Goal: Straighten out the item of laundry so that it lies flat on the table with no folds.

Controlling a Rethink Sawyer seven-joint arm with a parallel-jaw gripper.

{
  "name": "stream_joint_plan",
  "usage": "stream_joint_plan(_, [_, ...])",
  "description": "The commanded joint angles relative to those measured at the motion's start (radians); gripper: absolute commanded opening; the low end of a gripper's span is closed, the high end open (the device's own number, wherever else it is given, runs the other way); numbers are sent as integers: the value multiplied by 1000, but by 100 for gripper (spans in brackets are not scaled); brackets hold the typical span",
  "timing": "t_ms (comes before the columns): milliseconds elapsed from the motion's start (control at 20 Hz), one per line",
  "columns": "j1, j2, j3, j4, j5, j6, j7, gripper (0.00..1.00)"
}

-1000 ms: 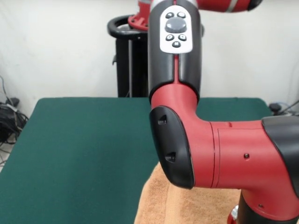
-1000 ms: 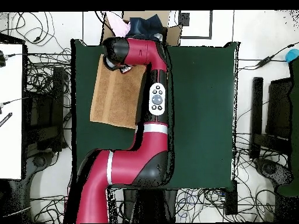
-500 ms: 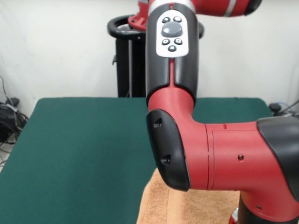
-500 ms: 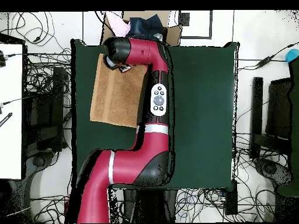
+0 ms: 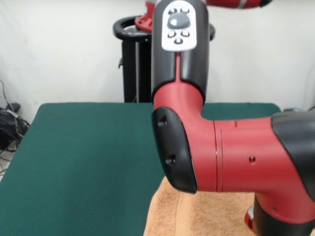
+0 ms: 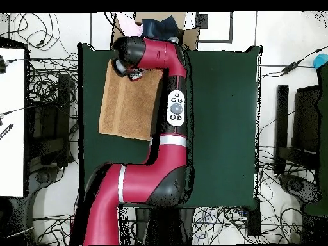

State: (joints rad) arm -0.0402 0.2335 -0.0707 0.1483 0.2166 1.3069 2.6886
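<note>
1. Towel: light orange-tan terry cloth, approx. rectangular in overhead view, lying spread on counter w/ no obvious folds. Lay on the counter's left part in overhead view, one short edge near the counter's top edge. In front view only a portion showed, at the bottom, right of centre, w/ a lengthwise ridge or band in the weave.
2. Counter: dark green felt-like top, much wider than towel; most of surface bare.
3. Arm: red and black, crossed counter from bottom of overhead view, elbow bent left over towel's top end. Grey button pad w/ dark buttons on forearm; no legible writing.
4. Tool: at the arm's end, over towel's top edge in overhead view; out of frame in front view, below the bottom edge. Open or closed: cannot tell. Contact w/ towel: cannot tell.
5. Containers: cardboard box beyond counter's top edge, holding dark cloth and sth. pink; contents otherwise unclear.
6. Surroundings: cables on floor round counter; black stand behind counter in front view.
</note>
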Motion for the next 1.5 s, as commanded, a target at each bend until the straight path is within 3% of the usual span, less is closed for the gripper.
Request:
stream_joint_plan(50, [21,-209,17,293,54,161,211,0])
stream_joint_plan(450, [47,-384,-7,483,56,134,211,0])
stream_joint_plan(1000, [43,-541,13,917,22,-215,64,0])
stream_joint_plan(1500, [-17,-606,54,1144,-51,-451,-132,0])
